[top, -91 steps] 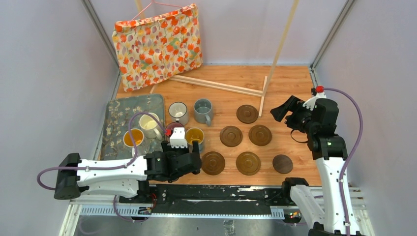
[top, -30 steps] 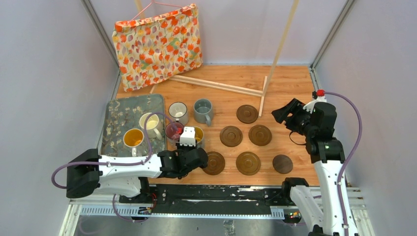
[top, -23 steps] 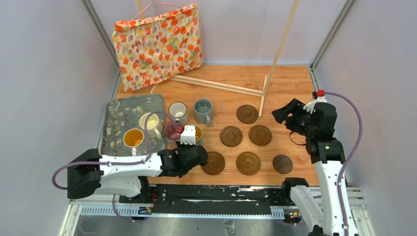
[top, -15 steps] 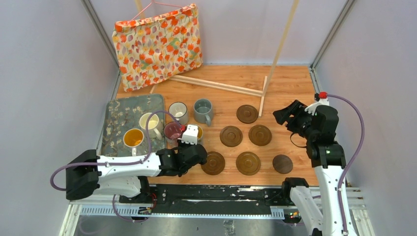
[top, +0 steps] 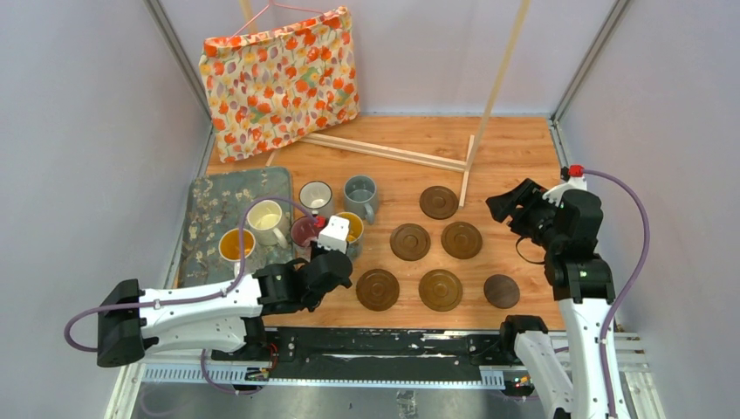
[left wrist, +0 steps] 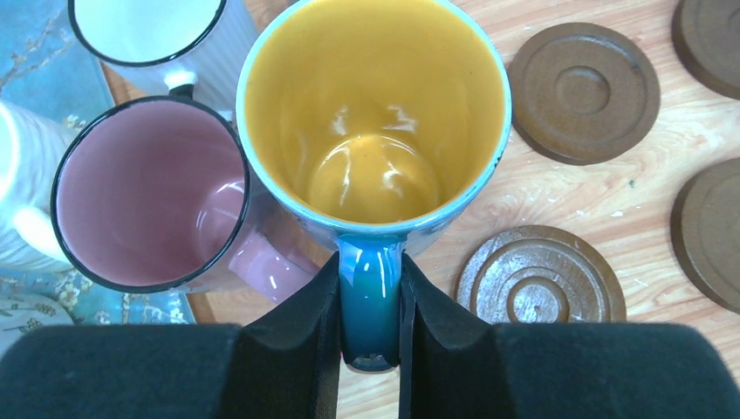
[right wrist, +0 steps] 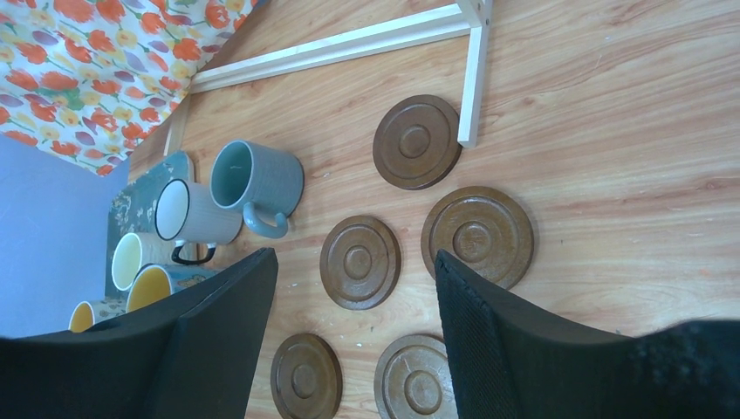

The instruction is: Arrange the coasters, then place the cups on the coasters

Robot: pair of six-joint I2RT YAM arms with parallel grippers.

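Note:
My left gripper [left wrist: 371, 323] is shut on the handle of the blue cup with the yellow inside [left wrist: 375, 131], seen from above [top: 351, 229]. I cannot tell whether the cup rests on the table. The pink cup [left wrist: 144, 205] touches its left side. The white dark-rimmed cup [top: 315, 197] and grey-blue cup [top: 359, 195] stand behind. The cream cup [top: 266, 220] and the orange-inside cup [top: 234, 247] are on the mat. Several brown coasters [top: 409, 242] lie to the right, the nearest [left wrist: 541, 275] beside my fingers. My right gripper [right wrist: 353, 257] hangs open above the coasters, holding nothing.
The grey floral mat [top: 209, 209] lies at the left of the table. A flowered fabric bag [top: 279, 78] hangs at the back left. A light wooden frame [top: 393, 150] lies at the back, one leg ending beside the farthest coaster [top: 438, 202].
My left gripper has closed on the blue cup's handle, and it has moved slightly toward the back of the table. The right arm has barely moved.

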